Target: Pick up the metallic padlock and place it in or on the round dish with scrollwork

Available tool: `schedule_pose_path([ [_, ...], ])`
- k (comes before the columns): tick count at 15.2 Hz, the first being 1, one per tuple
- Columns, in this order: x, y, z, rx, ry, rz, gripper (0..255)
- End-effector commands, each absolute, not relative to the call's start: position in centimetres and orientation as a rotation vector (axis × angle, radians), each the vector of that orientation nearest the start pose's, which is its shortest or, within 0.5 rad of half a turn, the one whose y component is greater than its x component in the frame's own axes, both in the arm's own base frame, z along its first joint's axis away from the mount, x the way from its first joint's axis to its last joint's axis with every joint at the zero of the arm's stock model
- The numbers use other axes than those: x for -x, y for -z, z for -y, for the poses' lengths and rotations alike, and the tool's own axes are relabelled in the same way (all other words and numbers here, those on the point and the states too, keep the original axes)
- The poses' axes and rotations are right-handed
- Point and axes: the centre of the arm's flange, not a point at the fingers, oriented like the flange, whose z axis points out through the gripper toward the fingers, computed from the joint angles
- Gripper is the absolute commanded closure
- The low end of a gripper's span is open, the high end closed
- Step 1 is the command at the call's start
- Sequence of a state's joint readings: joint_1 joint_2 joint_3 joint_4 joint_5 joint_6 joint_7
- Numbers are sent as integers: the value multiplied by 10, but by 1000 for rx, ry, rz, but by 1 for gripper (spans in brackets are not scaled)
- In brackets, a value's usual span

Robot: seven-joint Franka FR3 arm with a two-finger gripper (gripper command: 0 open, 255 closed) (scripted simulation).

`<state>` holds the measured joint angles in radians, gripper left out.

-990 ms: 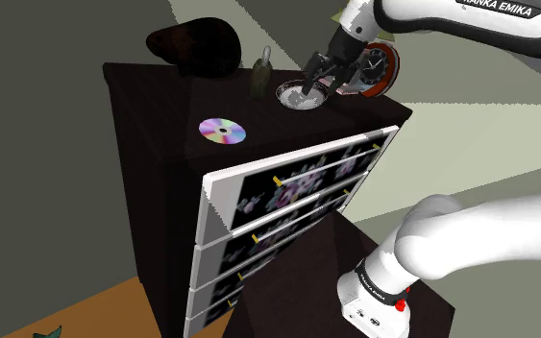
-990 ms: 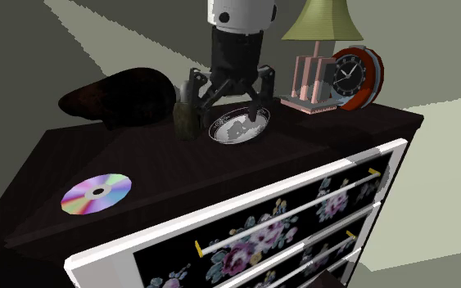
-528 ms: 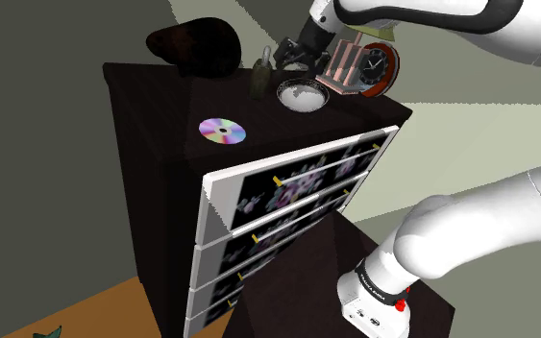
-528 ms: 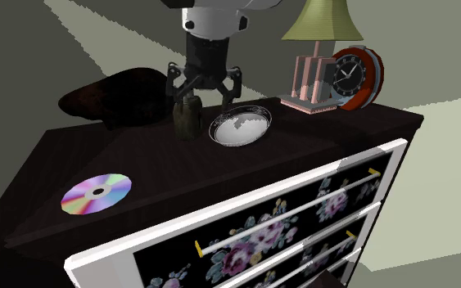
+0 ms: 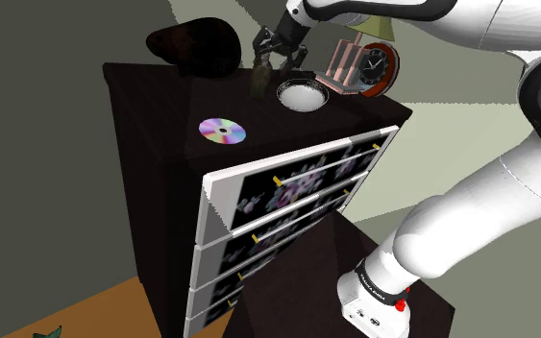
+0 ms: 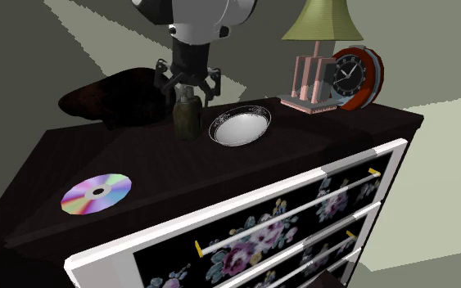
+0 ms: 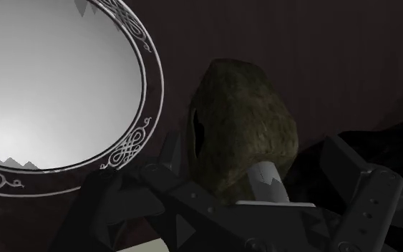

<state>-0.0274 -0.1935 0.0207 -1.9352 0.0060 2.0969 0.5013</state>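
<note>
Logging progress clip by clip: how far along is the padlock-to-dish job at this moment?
Done: only the approach. The gripper hangs open right above the olive-brown padlock, which stands upright beside the round dish. In hand: lining up the grasp; the fingers clasp nothing. Left: closing on the padlock, lifting it, carrying it across and releasing it into the dish, whose bowl is empty.

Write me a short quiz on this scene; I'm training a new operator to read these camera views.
1. True or false: the padlock lies in the dish.
2. What hangs right over the padlock: A) the gripper, B) the clock, C) the disc?
3. Fill in: the gripper's fingers are ___.
Key: 1 false, it stands beside the dish; 2 A; 3 open.
</note>
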Motion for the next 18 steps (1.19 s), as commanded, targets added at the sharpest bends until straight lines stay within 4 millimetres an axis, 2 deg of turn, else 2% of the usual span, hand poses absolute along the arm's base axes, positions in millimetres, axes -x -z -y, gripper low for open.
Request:
schedule_pose_path([
  [1, -538, -596, 2, 2907, 526, -764, 0],
  [6, -547, -574, 2, 2907, 526, -764, 0],
  [13, -547, -574, 2, 2907, 526, -764, 0],
  [14, -547, -574, 2, 2907, 526, -764, 255],
  [18, -547, -574, 2, 2907, 526, -764, 255],
])
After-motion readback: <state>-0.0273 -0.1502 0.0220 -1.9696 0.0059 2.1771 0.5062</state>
